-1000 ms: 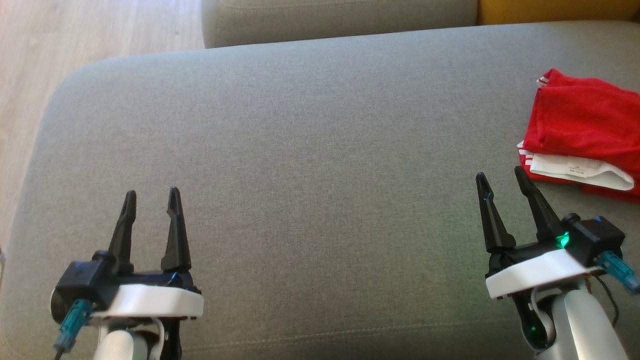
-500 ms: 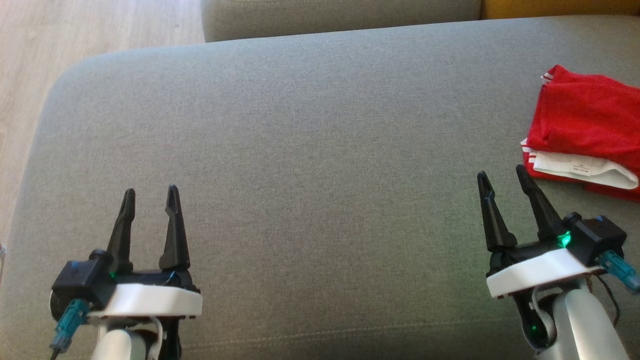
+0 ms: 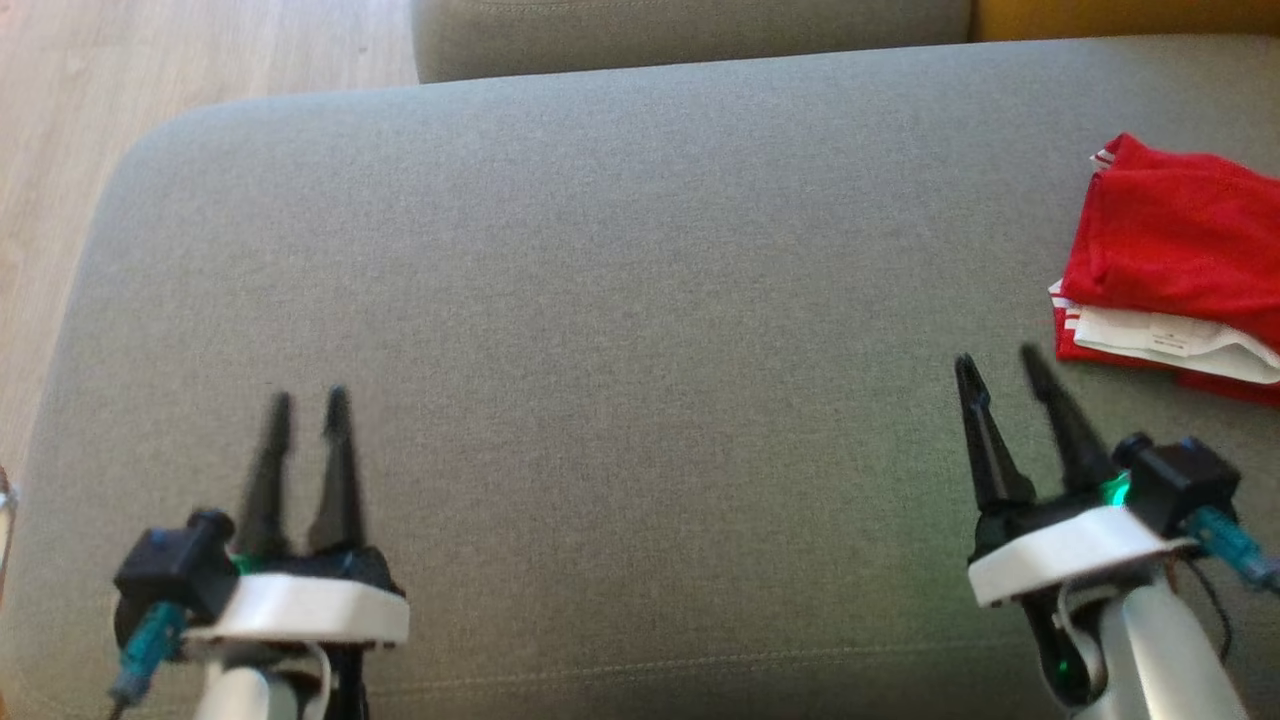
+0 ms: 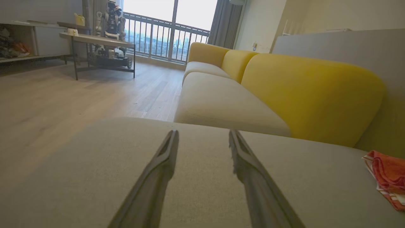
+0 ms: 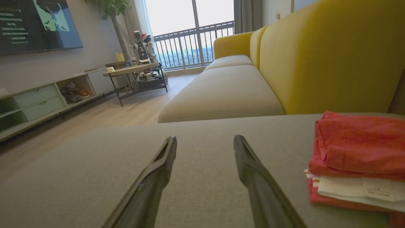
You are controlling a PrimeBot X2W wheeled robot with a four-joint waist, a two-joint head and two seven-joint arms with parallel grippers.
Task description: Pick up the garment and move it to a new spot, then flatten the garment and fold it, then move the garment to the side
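The garment (image 3: pixel 1180 240) is a red piece with white stripe trim, folded into a stack with a white inner layer and label showing at its near edge. It lies at the far right of the grey cushion (image 3: pixel 600 280). My right gripper (image 3: pixel 998 358) hovers open and empty just left of the garment and nearer to me, not touching it. In the right wrist view the garment (image 5: pixel 360 148) sits right of the open right gripper (image 5: pixel 205 138). My left gripper (image 3: pixel 309 398) is blurred at the lower left, and the left wrist view shows this gripper (image 4: pixel 203 133) open and empty, with the garment (image 4: pixel 387 174) far off to the right.
The cushion's rounded left edge drops to a wooden floor (image 3: pixel 60 150). Beyond it lie a beige seat (image 4: pixel 221 104) and a yellow sofa back (image 4: pixel 310 91). A low table (image 5: pixel 133 69) and a shelf unit (image 5: pixel 41 101) stand across the room.
The left gripper is now blurred by motion and its fingers look closer together in the head view. The head camera has shifted a little; the right gripper has begun to close and the garment stays put.
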